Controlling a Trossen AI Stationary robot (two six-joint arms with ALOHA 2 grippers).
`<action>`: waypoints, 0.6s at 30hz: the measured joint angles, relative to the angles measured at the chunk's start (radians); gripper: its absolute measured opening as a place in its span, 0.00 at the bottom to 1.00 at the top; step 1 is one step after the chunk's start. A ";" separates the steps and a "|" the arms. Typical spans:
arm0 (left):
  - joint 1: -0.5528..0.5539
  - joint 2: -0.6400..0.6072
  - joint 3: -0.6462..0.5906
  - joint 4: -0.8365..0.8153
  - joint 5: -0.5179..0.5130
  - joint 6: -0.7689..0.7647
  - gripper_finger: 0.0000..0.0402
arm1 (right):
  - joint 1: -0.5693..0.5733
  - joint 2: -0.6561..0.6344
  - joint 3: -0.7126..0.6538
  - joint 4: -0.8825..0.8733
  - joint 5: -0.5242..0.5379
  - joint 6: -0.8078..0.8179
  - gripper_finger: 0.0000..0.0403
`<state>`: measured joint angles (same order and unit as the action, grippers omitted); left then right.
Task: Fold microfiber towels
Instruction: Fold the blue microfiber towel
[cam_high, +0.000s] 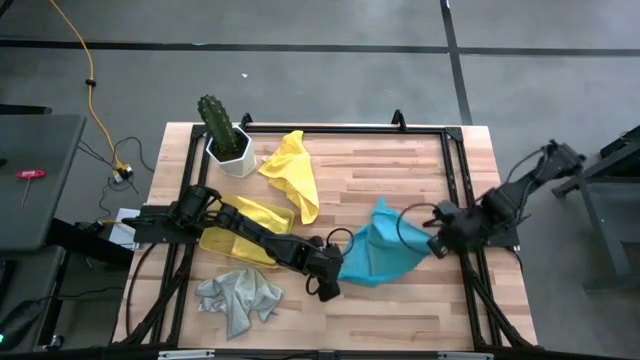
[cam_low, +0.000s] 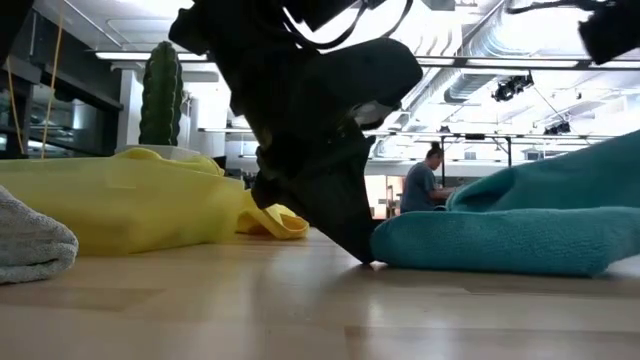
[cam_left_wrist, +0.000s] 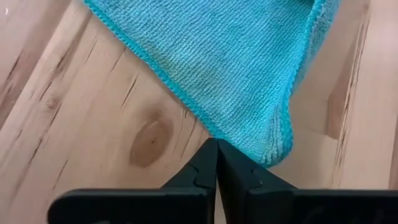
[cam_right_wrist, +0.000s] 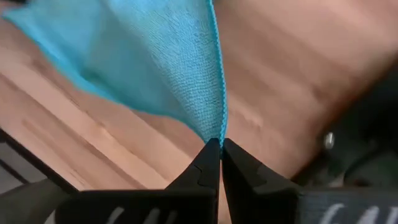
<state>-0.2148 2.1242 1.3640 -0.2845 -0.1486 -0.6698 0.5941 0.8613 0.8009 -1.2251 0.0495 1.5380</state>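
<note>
Nearest the front edge of the worktop (cam_high: 400, 310), a grey towel (cam_high: 238, 296) lies crumpled, untouched. Just beyond it, the left gripper (cam_left_wrist: 216, 144) is down at the worktop surface with its jaws pressed together on the near-left corner of the turquoise towel (cam_high: 380, 255); the wrist view shows the tips meeting right at the hemmed edge, so it appears to pinch that corner, though only a sliver of cloth sits between the tips. Across the cloth, the right gripper (cam_right_wrist: 220, 144) has its jaws closed on the opposite corner, and the fabric rises taut from the tips, lifted clear of the wood. Holding two corners at once looks meant to stretch the cloth flat between the arms so it can be laid out and folded squarely. The turquoise towel lies right of the worktop's centre, bunched between the two grippers.

Behind the left arm sits a translucent yellow tray (cam_high: 215, 243) with a yellow cloth in it. Farther back, another yellow towel (cam_high: 292, 172) lies heaped, and a potted cactus (cam_high: 224, 133) stands at the far-left corner, out of the working area.
</note>
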 joint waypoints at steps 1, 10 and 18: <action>0.002 0.000 0.000 -0.001 0.004 -0.001 0.00 | 0.043 0.018 0.000 0.001 -0.006 0.061 0.00; 0.033 -0.053 -0.008 -0.033 0.017 0.061 0.00 | 0.353 0.235 0.000 0.104 -0.115 0.497 0.00; 0.121 -0.141 -0.004 0.040 -0.009 0.232 0.00 | 0.461 0.436 0.000 0.308 -0.221 0.661 0.00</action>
<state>-0.0937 1.9836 1.3602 -0.2445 -0.1579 -0.4377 1.0551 1.2970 0.8009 -0.9171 -0.1715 2.1991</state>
